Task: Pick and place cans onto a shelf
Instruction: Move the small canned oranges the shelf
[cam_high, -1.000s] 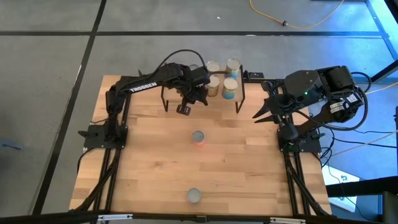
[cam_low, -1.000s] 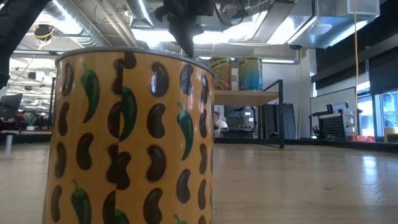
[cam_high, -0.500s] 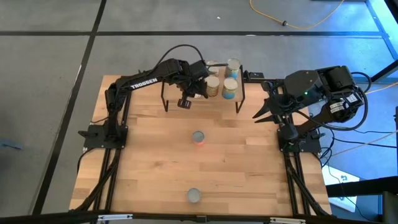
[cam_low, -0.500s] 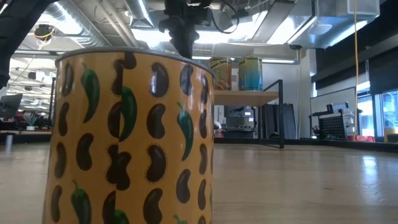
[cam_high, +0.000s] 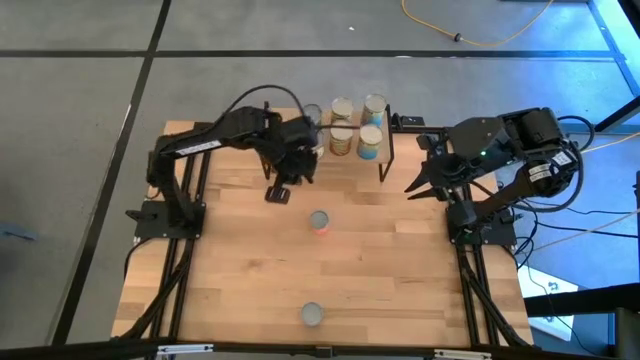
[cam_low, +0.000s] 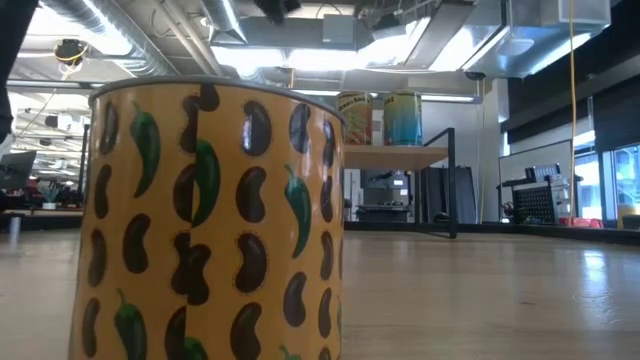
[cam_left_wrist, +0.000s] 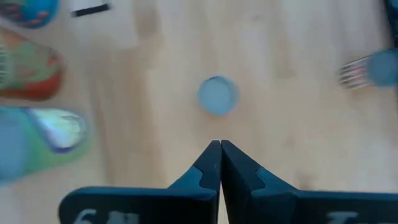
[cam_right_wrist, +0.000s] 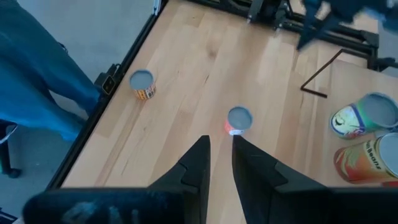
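Observation:
Several cans (cam_high: 355, 125) stand on the shelf (cam_high: 345, 165) at the table's far middle, also seen in the low view (cam_low: 380, 118). An orange-red can (cam_high: 319, 221) stands upright mid-table (cam_left_wrist: 217, 95) (cam_right_wrist: 239, 120). A yellow bean-patterned can (cam_high: 312, 315) stands near the front edge and fills the low view (cam_low: 210, 220). My left gripper (cam_high: 277, 192) is shut and empty. It hangs in front of the shelf's left part, above the table and left of the orange-red can. My right gripper (cam_high: 415, 185) hovers open at the right, right of the shelf, holding nothing.
The shelf's black wire legs (cam_high: 388, 150) stand on the table's far part. Bare wood (cam_high: 400, 280) lies between the two loose cans and toward both side edges. Blue cloth (cam_right_wrist: 37, 68) shows beyond the table's edge in the right wrist view.
My left gripper has drawn back from the shelf toward the table's near and left side and has risen, leaving the top of the low view. It has stayed shut and empty. The cans have not moved.

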